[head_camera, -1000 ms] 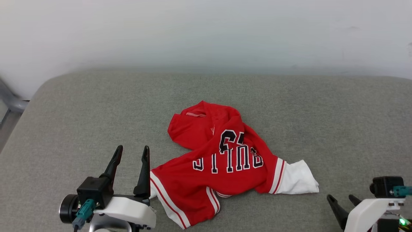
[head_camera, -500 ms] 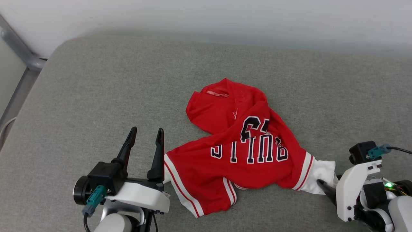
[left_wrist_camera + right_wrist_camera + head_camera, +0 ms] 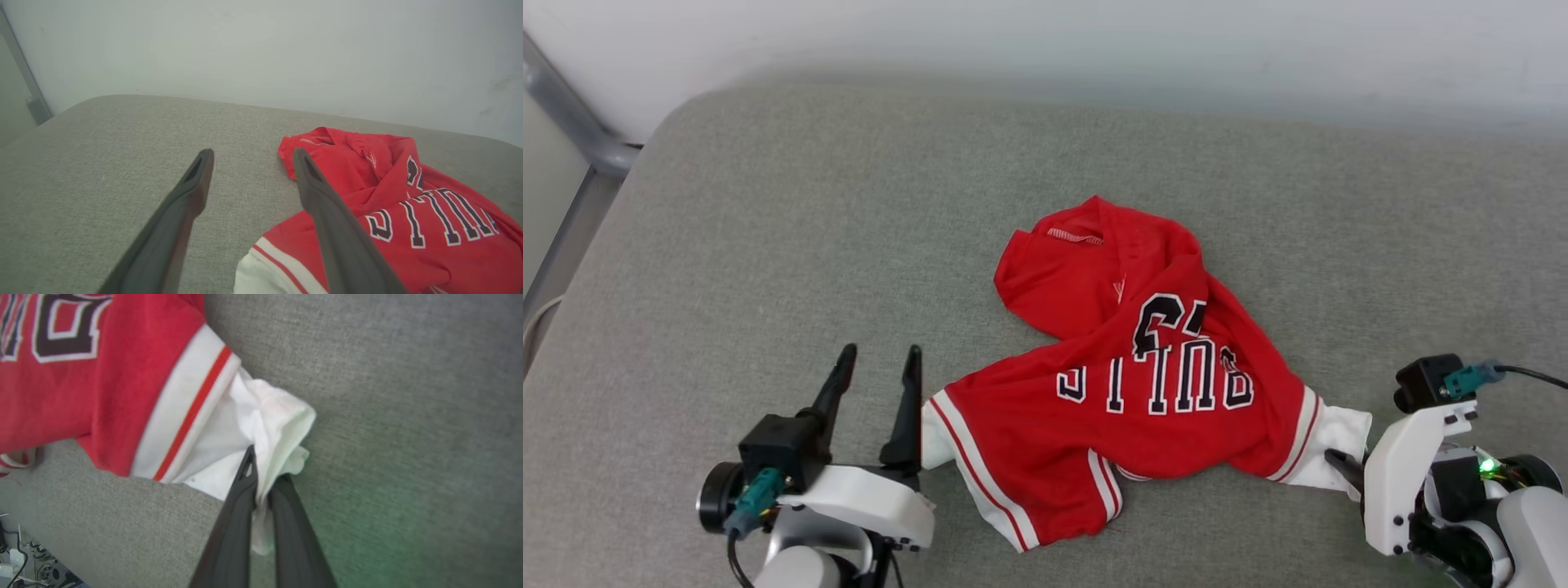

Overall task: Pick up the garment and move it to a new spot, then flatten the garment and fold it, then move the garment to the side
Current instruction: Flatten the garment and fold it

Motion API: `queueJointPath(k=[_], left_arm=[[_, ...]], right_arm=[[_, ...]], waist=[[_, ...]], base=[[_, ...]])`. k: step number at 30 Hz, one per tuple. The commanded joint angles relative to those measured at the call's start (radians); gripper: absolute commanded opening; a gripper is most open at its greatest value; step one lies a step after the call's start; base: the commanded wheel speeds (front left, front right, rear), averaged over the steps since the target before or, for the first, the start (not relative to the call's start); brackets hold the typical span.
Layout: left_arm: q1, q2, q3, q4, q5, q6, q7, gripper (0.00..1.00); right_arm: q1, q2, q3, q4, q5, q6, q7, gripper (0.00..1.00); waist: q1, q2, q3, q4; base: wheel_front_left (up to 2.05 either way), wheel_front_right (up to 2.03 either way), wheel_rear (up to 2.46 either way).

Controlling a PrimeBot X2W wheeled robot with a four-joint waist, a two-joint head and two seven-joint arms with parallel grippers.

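Note:
The garment (image 3: 1127, 408), a red jersey with black lettering, lies crumpled on the grey cushion (image 3: 768, 245). Its right-hand white sleeve (image 3: 265, 412) is pinched between the fingers of my right gripper (image 3: 265, 465), which is shut on it. That gripper (image 3: 1339, 461) sits low at the garment's right end. My left gripper (image 3: 880, 353) stands open just left of the other white sleeve (image 3: 934, 429), with nothing between its fingers. In the left wrist view the garment (image 3: 408, 196) lies to the right of the left gripper (image 3: 252, 153), its right finger above the striped sleeve edge.
A white wall (image 3: 1045, 41) runs behind the cushion. A grey metal frame (image 3: 572, 122) stands off its far left corner. Bare grey cushion lies to the left and behind the garment. Cables and floor (image 3: 24, 567) show past the cushion's near edge.
The head camera shifted early on. My right gripper came in to the white sleeve and has shut on it. My left gripper has drawn back slightly, still open.

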Motion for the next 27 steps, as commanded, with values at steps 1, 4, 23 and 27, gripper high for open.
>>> queueJointPath(k=[1,4,23,27], left_arm=[[0.009,0.017,0.009,0.009,-0.013,-0.006,0.022,1.00],[0.014,0.031,0.015,0.014,-0.028,-0.006,0.052,1.00],[-0.012,0.197,-0.092,-0.107,-0.192,-0.102,0.677,1.00],[-0.033,0.194,-0.146,-0.086,-0.212,-0.131,0.776,1.00]], right_arm=[[0.033,-0.002,-0.020,-0.006,-0.012,-0.001,-0.018,0.00],[0.034,-0.008,-0.068,-0.035,-0.025,-0.001,-0.042,0.00],[0.159,0.088,-0.361,-0.252,-0.163,-0.001,0.032,0.00],[0.145,0.100,-0.349,-0.268,-0.173,-0.001,0.034,0.00]], waist=[[0.0000,0.0000,-0.025,-0.022],[0.0000,0.0000,-0.042,-0.038],[0.0000,0.0000,-0.055,-0.138],[0.0000,0.0000,-0.028,-0.152]], base=[[0.00,0.00,0.00],[0.00,0.00,0.00],[0.00,0.00,0.00],[0.00,0.00,0.00]])
